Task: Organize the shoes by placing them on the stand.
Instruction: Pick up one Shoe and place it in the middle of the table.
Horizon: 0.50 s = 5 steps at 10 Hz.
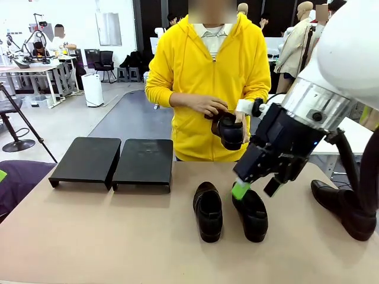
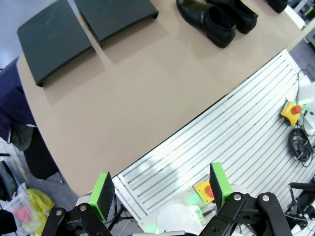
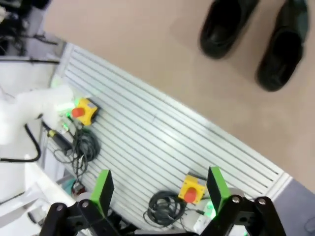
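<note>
Shoes [image 1: 208,211] stand paired mid-table, right of the bare stand [image 1: 112,160], just below the right gripper [image 1: 256,188] in the front view, so the first pickup seems still ahead; left wrist view, left gripper [image 2: 160,189] spread, high over the near edge; right wrist view, fingers [image 3: 102,189] spread, needing to descend onto a shoe.

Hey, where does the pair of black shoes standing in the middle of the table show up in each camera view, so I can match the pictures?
Front view: the pair of shoes stands side by side, just right of centre.
Left wrist view: at the top edge, right of centre.
Right wrist view: in the top right corner.
Shared landmark: the tan table under them; its near edge runs diagonally in both wrist views.
</note>
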Available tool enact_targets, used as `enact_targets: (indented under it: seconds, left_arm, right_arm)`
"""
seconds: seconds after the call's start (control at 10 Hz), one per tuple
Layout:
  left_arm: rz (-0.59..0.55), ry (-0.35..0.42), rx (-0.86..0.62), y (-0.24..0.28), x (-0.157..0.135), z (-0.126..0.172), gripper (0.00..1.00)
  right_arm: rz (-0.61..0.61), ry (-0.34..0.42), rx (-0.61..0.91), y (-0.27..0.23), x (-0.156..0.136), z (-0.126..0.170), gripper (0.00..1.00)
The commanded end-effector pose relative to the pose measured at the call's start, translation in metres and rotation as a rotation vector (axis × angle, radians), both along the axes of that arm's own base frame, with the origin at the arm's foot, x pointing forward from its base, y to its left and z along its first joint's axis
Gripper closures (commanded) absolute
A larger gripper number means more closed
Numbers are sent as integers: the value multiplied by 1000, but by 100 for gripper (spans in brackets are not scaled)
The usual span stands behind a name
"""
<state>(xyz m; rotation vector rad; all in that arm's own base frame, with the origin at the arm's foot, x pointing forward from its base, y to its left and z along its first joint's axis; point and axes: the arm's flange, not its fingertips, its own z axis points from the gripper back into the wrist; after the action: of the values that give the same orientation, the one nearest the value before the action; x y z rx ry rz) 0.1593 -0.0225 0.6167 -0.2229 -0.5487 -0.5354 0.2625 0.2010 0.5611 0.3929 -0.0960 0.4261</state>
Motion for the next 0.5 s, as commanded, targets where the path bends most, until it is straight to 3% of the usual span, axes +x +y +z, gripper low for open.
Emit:
enact_targets:
  seconds: [0.0,0.1,0.4]
  left_arm:
    - [-8,0,6,2,-3,-1,0]
    - [-8,0,6,2,-3,-1,0]
    - [-8,0,6,2,-3,-1,0]
  right_arm:
    - [-1,12,53,-60,40,7,0]
    - [16,36,73,-86,35,16,0]
    - [-4,89,19,-157,-23,21,0]
